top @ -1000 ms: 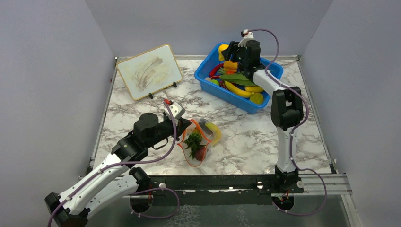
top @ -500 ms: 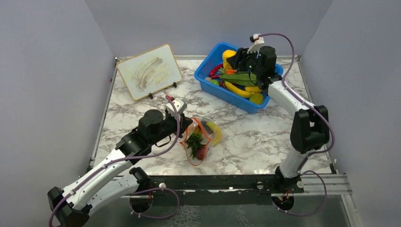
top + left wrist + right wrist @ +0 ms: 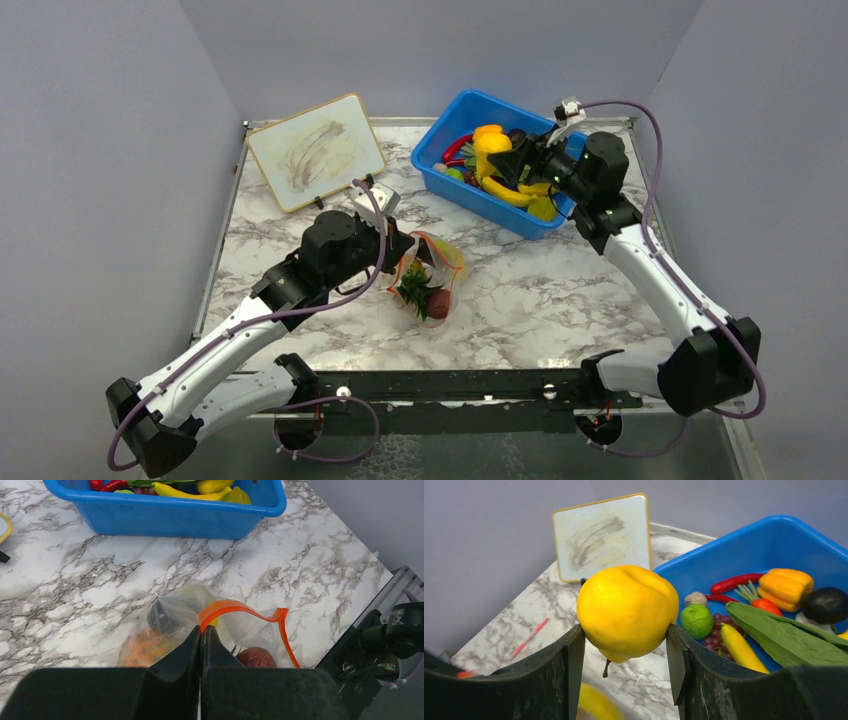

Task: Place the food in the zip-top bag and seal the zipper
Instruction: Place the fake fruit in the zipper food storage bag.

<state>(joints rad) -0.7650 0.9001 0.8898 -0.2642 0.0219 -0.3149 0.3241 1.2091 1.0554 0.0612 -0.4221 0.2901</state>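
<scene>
I count one zip-top bag (image 3: 170,615), one blue bin (image 3: 470,200), one whiteboard (image 3: 315,152), one red pen (image 3: 529,638) and one large yellow fruit (image 3: 626,612). Inside the bin I count two red chilis (image 3: 736,582), one orange pepper (image 3: 785,584), one round green fruit (image 3: 696,620), one dark avocado (image 3: 826,605) and one long green leaf (image 3: 784,635). Inside the bag I count one dark red fruit (image 3: 256,657).

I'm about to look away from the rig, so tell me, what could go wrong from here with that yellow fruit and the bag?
1. The yellow fruit fills the span of the right gripper, while the mouth of the zip-top bag looks narrow and slack. The fruit may catch on the zipper.
2. The left gripper pinches the rim at only one spot, so a push from above could tug the bag free.
</scene>
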